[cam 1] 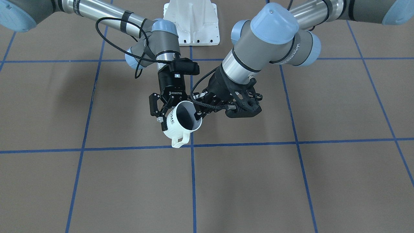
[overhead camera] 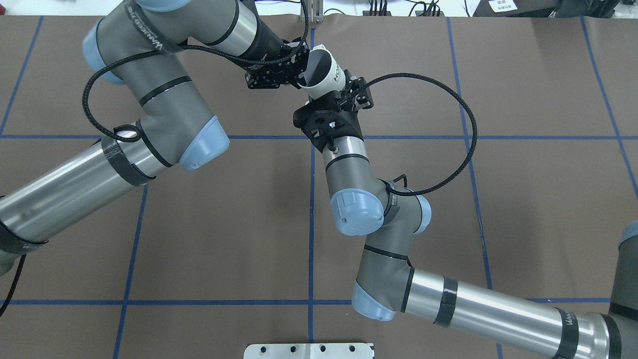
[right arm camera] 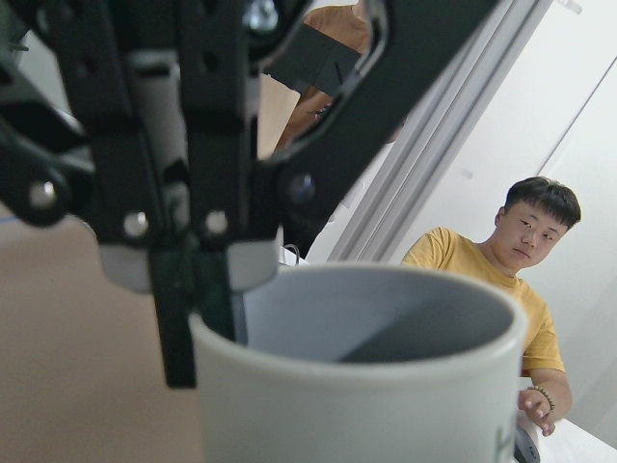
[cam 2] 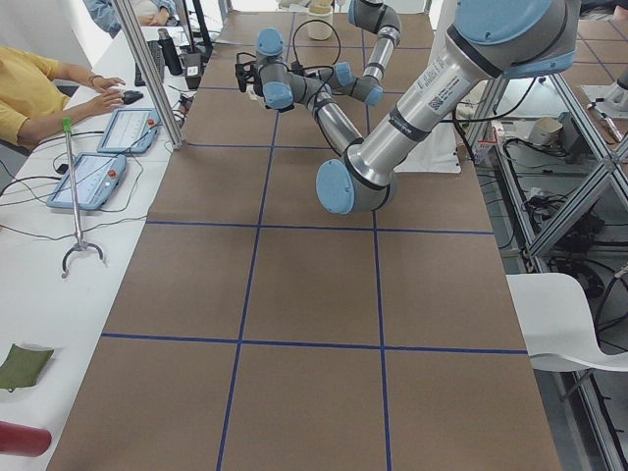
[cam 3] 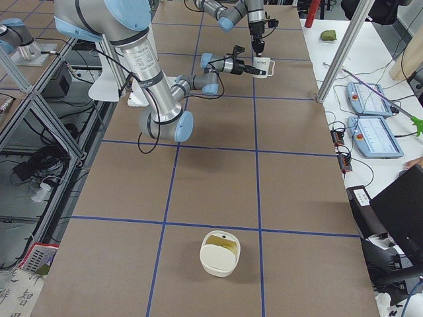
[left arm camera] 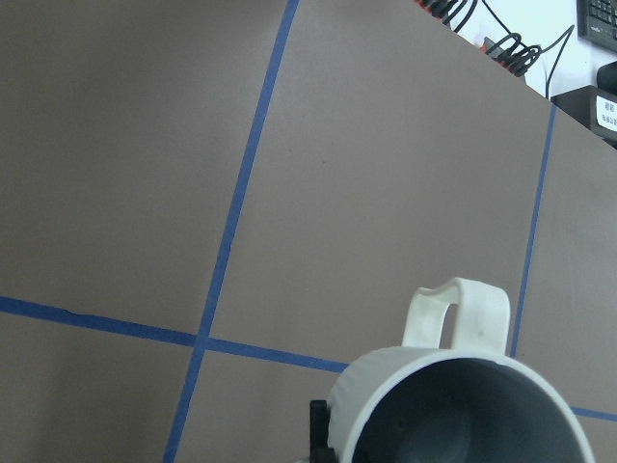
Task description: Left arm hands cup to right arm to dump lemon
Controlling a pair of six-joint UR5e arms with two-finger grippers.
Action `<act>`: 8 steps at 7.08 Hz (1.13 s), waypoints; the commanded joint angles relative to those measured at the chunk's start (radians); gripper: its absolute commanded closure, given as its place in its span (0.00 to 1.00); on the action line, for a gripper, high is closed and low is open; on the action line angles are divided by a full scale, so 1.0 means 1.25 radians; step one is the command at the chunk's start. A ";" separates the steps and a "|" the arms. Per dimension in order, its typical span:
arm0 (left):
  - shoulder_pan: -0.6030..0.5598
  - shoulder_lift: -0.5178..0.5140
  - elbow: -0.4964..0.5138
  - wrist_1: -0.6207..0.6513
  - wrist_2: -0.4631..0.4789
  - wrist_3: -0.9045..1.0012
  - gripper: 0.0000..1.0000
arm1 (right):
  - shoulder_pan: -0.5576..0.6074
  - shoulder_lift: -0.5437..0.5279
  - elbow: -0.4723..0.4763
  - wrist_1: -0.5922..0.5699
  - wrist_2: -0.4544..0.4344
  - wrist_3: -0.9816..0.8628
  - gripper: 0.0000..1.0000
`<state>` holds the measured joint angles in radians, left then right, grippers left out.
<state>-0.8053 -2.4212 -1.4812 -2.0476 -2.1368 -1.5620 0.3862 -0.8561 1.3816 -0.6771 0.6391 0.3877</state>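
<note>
The cup (cam 1: 181, 133) is held above the brown desk (cam 1: 291, 181), over a crossing of the blue tape lines (cam 1: 193, 181) out in front of the robot's base, with both arms meeting at it. The left arm (cam 1: 268, 42) reaches forward and inward with its wrist bent over, so in the exterior right view its gripper comes down on the cup from above. The left gripper (overhead camera: 299, 75) is pinched on the cup's rim: in the right wrist view one thin black finger runs down the outside of the wall and the other just inside it. The right arm (cam 1: 165, 42), with its black cable (overhead camera: 463, 134) looping wide to the side, is folded at the elbow and pushes its gripper forward about level, away from the base. The right gripper (cam 1: 174, 123) is spread wide to either side of the cup's body. One finger lies along the side printed "HOME" (cam 1: 171, 118) and the other is hidden behind the cup, so I cannot tell whether it presses or only straddles. The cup sits roughly upright, mouth up, grey inside, its handle (cam 1: 179, 142) pointing away from the robot. A cream tub (cam 3: 220, 254) stands on the desk well apart, toward the robot's right end.
</note>
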 commanded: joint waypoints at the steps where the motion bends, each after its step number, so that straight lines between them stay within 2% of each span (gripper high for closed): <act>1: 0.000 -0.001 0.001 0.000 -0.001 -0.001 1.00 | -0.002 -0.006 0.004 0.002 -0.001 -0.001 0.01; 3: 0.000 -0.001 0.002 0.000 -0.001 0.000 1.00 | -0.018 -0.016 0.026 0.002 -0.003 -0.003 0.01; 5: 0.000 -0.001 0.002 0.000 -0.001 0.002 1.00 | -0.065 -0.037 0.063 0.002 -0.046 -0.005 0.01; 8: 0.000 -0.001 0.002 0.000 0.000 0.003 1.00 | -0.116 -0.108 0.160 0.003 -0.079 -0.006 0.01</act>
<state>-0.8053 -2.4222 -1.4788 -2.0479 -2.1374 -1.5597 0.2635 -0.9566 1.5355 -0.6746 0.5543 0.3810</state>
